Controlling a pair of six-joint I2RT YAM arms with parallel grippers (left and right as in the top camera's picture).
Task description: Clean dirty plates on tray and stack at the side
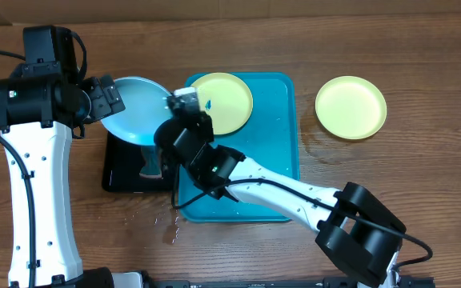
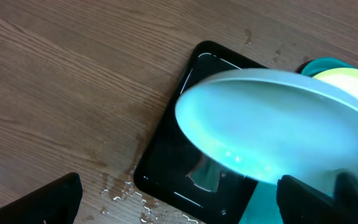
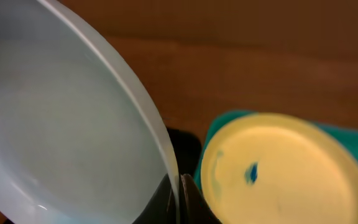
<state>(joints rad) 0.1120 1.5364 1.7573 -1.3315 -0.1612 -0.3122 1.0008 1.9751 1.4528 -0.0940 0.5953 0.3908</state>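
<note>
A light blue plate (image 1: 137,108) hangs tilted over a black tray, with my right gripper (image 1: 174,102) shut on its right rim. In the right wrist view the fingertips (image 3: 188,202) pinch the edge of that plate (image 3: 61,124). A pale yellow-green plate (image 1: 222,102) with a small blue smudge (image 3: 251,173) lies at the back of the turquoise tray (image 1: 282,160). Another yellow-green plate (image 1: 350,106) rests on the table to the right. My left gripper (image 1: 112,96) stands open by the blue plate's left edge, with nothing between its fingers (image 2: 42,202).
The black tray (image 1: 122,172) lies left of the turquoise tray, under the blue plate (image 2: 278,124). Water drops (image 1: 170,228) are spilled on the wooden table at its front corner. A grey wedge-shaped patch (image 2: 207,174) shows in the black tray.
</note>
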